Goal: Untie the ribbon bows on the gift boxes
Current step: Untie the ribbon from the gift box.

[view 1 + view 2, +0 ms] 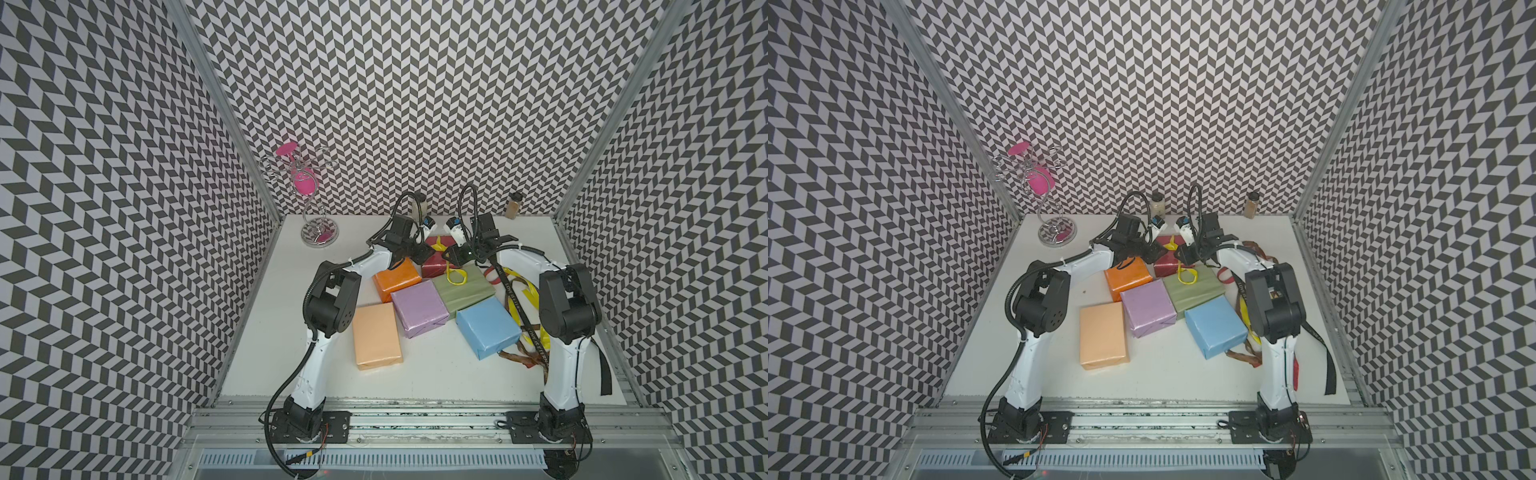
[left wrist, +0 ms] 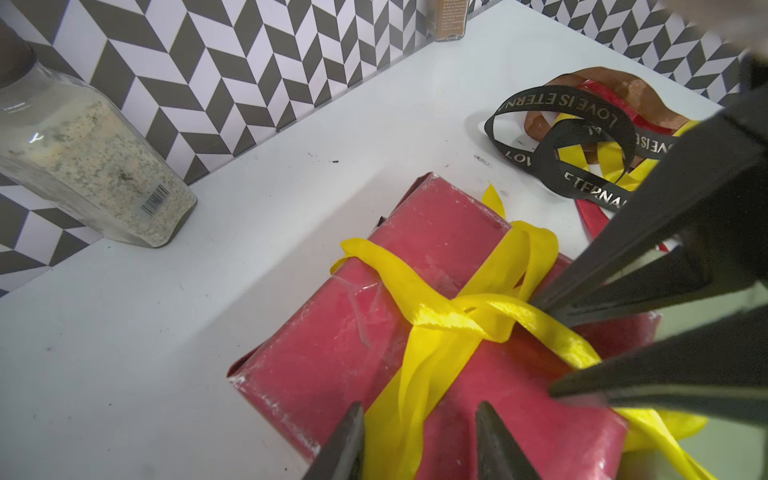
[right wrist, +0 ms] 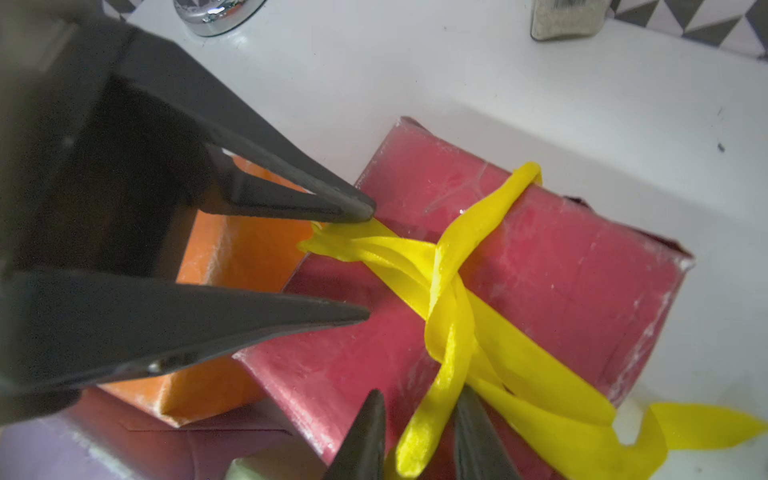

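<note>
A dark red gift box point(image 1: 432, 266) point(image 2: 332, 340) point(image 3: 561, 266) at the back centre is still bound by a knotted yellow ribbon point(image 2: 457, 316) point(image 3: 449, 291). My left gripper point(image 1: 424, 251) point(image 2: 417, 415) hovers over its left end, open, jaws astride the ribbon band. My right gripper point(image 1: 449, 252) point(image 3: 420, 397) comes from the right, jaws narrow around one yellow strand, with a gap still showing on one side. The orange point(image 1: 397, 278), lilac point(image 1: 419, 307), sage green point(image 1: 465, 291), light blue point(image 1: 488, 326) and peach point(image 1: 376, 336) boxes carry no ribbon. A yellow loop point(image 1: 455, 276) lies across the sage green one.
Loose ribbons point(image 1: 519, 299), black lettered point(image 2: 582, 124), yellow, brown and red, are heaped along the right side by the right arm. Two spice jars point(image 1: 417, 205) point(image 1: 513, 205) stand at the back wall. A wire stand point(image 1: 318, 232) with pink pieces stands back left.
</note>
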`<state>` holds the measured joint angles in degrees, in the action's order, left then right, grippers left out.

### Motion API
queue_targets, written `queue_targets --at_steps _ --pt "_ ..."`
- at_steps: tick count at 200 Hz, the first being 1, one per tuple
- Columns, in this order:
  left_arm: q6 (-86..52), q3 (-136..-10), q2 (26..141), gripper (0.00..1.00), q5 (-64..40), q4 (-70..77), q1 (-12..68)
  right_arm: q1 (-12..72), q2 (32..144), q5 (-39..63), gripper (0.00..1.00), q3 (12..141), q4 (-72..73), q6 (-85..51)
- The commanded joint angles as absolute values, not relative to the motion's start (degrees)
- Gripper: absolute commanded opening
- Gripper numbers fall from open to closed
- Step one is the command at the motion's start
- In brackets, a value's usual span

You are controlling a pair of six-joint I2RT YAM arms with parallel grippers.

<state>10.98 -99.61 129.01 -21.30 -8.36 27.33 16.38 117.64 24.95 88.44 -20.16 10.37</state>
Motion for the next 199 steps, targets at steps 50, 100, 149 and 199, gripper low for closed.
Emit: queue_targets --at_steps 50,100,149,199 --pt "10.69 -98.0 129.95 0.45 -20.34 -11.79 26.75 16.39 109.13 23.5 0.0 86.45 -18.9 12.0" --pt "10.62 -97.47 129.9 0.45 -19.61 -11.8 26.79 15.12 99.1 21.75 0.0 82.18 -18.26 12.81" --pt "10.55 -97.38 129.79 0.45 -19.25 -11.72 26.73 14.5 91.44 21.86 0.0 79.55 -19.71 16.74" --pt "10.41 -97.34 129.73 0.45 -18.99 -11.83 26.8 14.5 80.49 23.89 0.0 73.35 -12.78 17.93"
